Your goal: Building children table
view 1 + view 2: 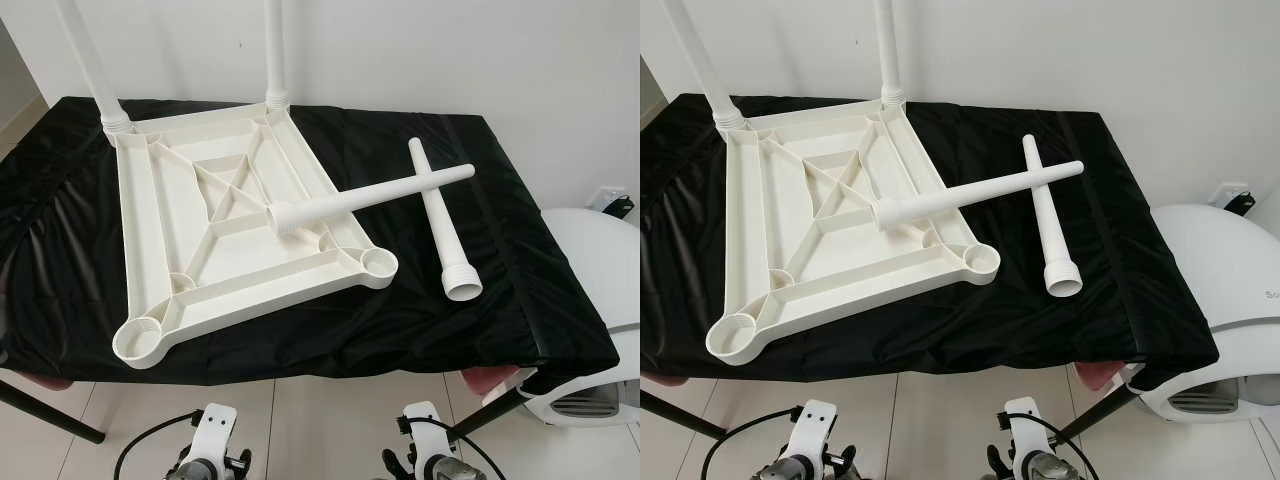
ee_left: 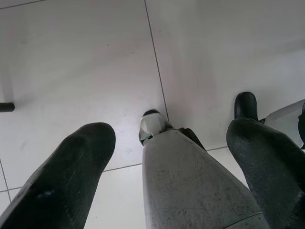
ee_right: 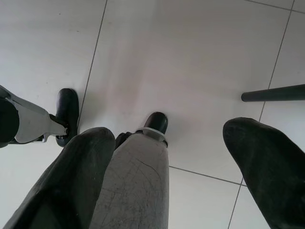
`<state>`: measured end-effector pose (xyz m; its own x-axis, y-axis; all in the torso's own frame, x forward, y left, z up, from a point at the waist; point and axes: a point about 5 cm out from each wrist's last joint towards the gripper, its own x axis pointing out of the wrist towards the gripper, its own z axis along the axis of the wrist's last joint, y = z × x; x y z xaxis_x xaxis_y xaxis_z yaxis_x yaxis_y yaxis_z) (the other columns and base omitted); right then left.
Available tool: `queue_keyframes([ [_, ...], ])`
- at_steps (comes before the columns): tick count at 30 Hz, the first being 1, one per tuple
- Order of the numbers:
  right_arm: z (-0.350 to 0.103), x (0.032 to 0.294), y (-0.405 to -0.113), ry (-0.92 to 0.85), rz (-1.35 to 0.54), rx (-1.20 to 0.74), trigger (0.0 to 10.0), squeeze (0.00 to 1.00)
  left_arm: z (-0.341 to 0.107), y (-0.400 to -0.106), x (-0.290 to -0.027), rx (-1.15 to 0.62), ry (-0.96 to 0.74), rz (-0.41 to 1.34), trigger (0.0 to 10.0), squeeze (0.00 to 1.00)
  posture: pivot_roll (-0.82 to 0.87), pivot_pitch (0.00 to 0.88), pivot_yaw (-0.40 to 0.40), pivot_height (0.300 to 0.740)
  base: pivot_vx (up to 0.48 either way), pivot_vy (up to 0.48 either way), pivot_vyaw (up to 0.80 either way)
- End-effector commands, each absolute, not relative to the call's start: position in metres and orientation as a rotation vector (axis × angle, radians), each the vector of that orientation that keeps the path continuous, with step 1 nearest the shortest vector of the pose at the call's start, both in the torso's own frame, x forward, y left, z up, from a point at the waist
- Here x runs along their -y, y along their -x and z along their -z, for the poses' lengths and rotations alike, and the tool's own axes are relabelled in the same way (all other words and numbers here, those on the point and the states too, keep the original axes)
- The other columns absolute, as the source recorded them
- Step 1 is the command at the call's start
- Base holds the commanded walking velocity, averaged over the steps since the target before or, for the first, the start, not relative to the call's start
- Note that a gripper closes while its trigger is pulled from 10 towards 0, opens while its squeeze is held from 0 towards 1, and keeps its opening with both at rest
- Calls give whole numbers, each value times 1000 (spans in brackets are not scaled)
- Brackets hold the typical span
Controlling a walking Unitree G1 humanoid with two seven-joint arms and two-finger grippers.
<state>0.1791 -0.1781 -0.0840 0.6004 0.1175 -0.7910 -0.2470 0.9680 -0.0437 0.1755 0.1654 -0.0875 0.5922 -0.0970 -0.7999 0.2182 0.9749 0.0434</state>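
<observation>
Tabletop (image 1: 240, 225) lies upside down so empty corner sockets face up (two legs (image 1: 440, 215) loose), while both grippers (image 2: 167, 157) (image 3: 162, 167) hang open, empty.

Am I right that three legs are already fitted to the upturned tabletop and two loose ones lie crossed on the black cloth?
Not quite: the left eye view shows two fitted legs on the tabletop, at its far corners. Two loose legs do lie crossed, one resting partly on the tabletop, over the black cloth.

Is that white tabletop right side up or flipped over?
Flipped over. The tabletop shows its ribbed underside, two legs stand up from its far corners, and two near sockets are empty.
</observation>
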Motion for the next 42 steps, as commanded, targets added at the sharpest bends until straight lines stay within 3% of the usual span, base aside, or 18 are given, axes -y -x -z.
queue_keyframes([
  [1,87,179,-174,157,-209,-928,10000,0,91,-168,-170,-947,-152,160,10000,0,12,0,-14,740,0,0,0],
  [42,82,174,-184,148,-224,-886,10000,0,89,-173,-168,-921,-139,162,10000,0,14,0,-14,740,0,0,0],
])
